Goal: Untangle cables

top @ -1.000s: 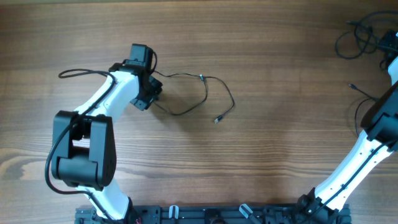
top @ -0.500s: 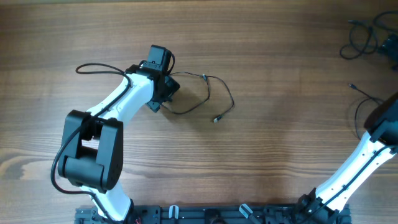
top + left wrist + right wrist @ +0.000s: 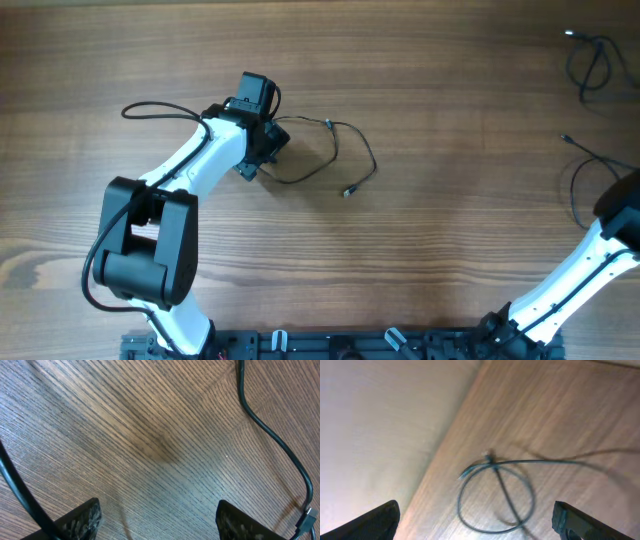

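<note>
- Cables [image 3: 372, 160]: three thin dark cords on the wooden counter [image 3: 450, 250], each lying apart from the others, with no bunch to be seen.
- Done, by the look of it: the separation. The centre cable [image 3: 270, 435] lies alone mid-counter. The looped cable [image 3: 535, 462] sits at the far right corner, its silvery plug [image 3: 568, 33] at the end. The edge cable [image 3: 573, 190] lies just below that corner, and the overhead view shows a gap between these two.
- Left to do, as a judgement: the looped cable crosses over itself in one ring, and the centre cable curls back on itself in an open bend. Both may want laying out straighter.
- Left tool [image 3: 159, 505]: released, fingers spread wide with only bare wood between them.
- Centre cable against the left tool: just beside it and outside the gap. It runs down past one finger to a small plug [image 3: 305, 520] at the frame's lower corner.
- A dark cord also passes the other finger; I cannot tell whether it is part of this cable or the arm's own lead.
- Right tool [image 3: 476, 507]: released and wide apart, holding nothing; it is out of the overhead frame.
- Looped cable against the right tool: below it and clear of both fingers, close to the counter's edge. The wrist picture is blurred.
</note>
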Robot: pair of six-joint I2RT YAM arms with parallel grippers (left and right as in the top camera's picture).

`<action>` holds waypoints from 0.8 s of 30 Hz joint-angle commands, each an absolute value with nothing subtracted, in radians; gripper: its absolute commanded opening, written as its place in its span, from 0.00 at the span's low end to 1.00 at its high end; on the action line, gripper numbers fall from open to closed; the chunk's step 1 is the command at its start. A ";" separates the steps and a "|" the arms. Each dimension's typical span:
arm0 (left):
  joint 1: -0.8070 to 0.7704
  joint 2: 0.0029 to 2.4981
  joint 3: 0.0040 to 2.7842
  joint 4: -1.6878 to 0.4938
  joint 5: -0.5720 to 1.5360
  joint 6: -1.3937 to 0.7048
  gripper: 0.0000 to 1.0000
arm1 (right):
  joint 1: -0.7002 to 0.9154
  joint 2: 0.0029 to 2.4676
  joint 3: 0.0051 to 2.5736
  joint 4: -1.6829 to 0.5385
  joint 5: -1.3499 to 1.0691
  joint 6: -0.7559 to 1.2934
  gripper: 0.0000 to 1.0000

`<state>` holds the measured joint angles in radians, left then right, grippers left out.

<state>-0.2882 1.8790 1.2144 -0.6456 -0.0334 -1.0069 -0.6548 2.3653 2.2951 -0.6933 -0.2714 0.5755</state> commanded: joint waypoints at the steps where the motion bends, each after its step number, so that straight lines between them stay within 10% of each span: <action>1: -0.291 1.861 1.208 -0.646 -0.054 -0.999 0.76 | -0.629 2.355 2.301 -0.702 -0.325 0.426 1.00; 7: -0.300 1.861 1.208 -0.597 0.007 -1.002 0.72 | -0.522 2.316 2.297 -1.037 -0.382 0.168 1.00; 15: -0.430 1.861 1.208 -0.482 0.067 -0.997 0.21 | -0.247 2.317 2.216 -1.196 -0.518 0.039 1.00; 17: -0.471 1.861 1.208 -0.425 0.066 -0.933 0.31 | -0.152 2.317 2.197 -1.205 -0.518 -0.003 1.00; 19: -0.480 1.853 1.214 -0.415 0.061 -0.855 0.97 | -0.084 2.317 2.188 -1.202 -0.517 -0.059 1.00; 24: -0.380 1.748 1.217 -0.488 0.010 -0.855 1.00 | 0.083 2.317 2.144 -1.152 -0.518 -0.282 1.00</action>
<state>-0.4534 1.8454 1.2137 -0.4728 0.0463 -0.8841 0.0216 2.3596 2.1807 -1.1805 -0.4980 -0.1036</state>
